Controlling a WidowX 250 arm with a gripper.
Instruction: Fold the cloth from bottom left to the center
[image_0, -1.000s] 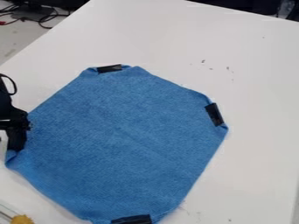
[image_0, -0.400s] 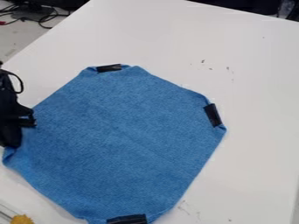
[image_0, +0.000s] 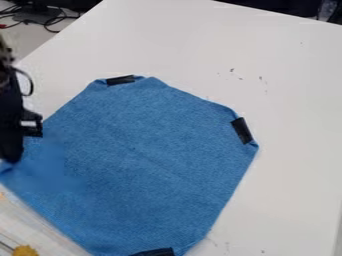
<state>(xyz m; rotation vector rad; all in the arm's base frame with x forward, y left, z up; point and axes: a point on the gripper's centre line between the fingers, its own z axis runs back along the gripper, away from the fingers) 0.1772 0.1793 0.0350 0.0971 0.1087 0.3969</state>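
Gripper: we find the black gripper (image_0: 11, 159) at the left edge of the view, its lower end against the left part of the cloth.
Jaws: we cannot tell whether they stand apart or are closed on fabric.
Cloth: we see the blue cloth (image_0: 147, 155) spread over the left and middle of the table, reaching the bottom edge of the view; its left part, just below the gripper, is blurred (we can't make out its folds there).
Black strips: we count three on the cloth's rim, one at the top (image_0: 120, 80), one on the right (image_0: 242, 131) and one at the bottom (image_0: 155, 252), partly cut off by the view.
Table: we look down on a white table (image_0: 287, 165), with a few small dark marks (image_0: 232, 70) above and to the right of the cloth.
Lower left corner: we spot a yellow object (image_0: 25, 250) near the cloth, beside a thin pale rod (image_0: 6, 246).
Beyond the table: we have dark cables (image_0: 48, 22) at upper left.
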